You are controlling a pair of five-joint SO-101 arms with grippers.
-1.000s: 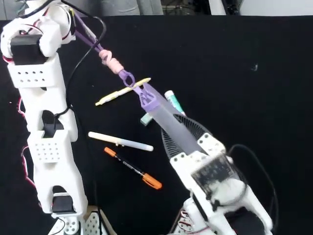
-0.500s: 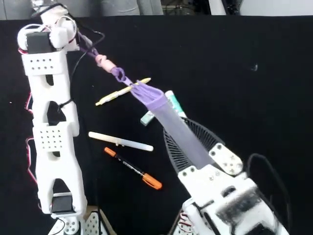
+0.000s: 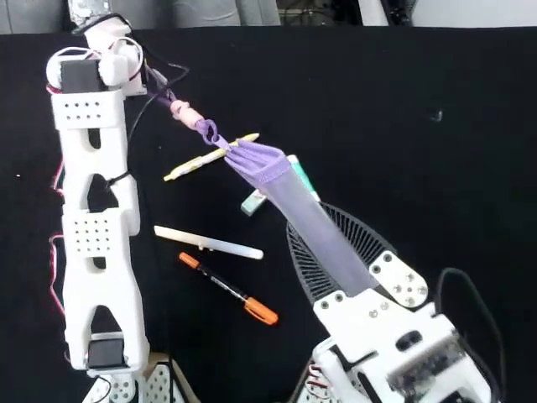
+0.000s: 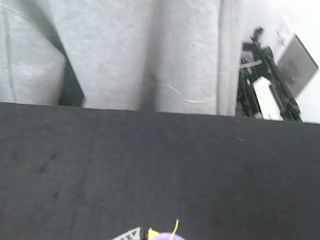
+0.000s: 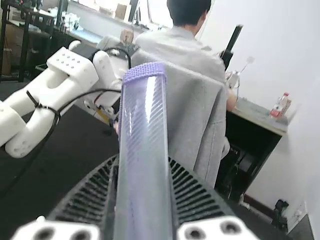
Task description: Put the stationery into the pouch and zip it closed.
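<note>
Right gripper [image 3: 340, 260] clamps the purple pouch [image 3: 294, 210], held slanting above the black table [image 3: 419, 126]; orange pen [image 3: 226, 290], white pen [image 3: 208, 243] and yellow pen [image 3: 191, 164] lie alongside; farther off, the left gripper [image 3: 144, 74] seemingly pinches the pouch's cord [image 3: 189, 113].

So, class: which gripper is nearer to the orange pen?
Right. The right gripper, holding the pouch, is just beside the orange pen; the left gripper, holding the pouch's strap, is at the table's far side, beyond the yellow pen.
</note>
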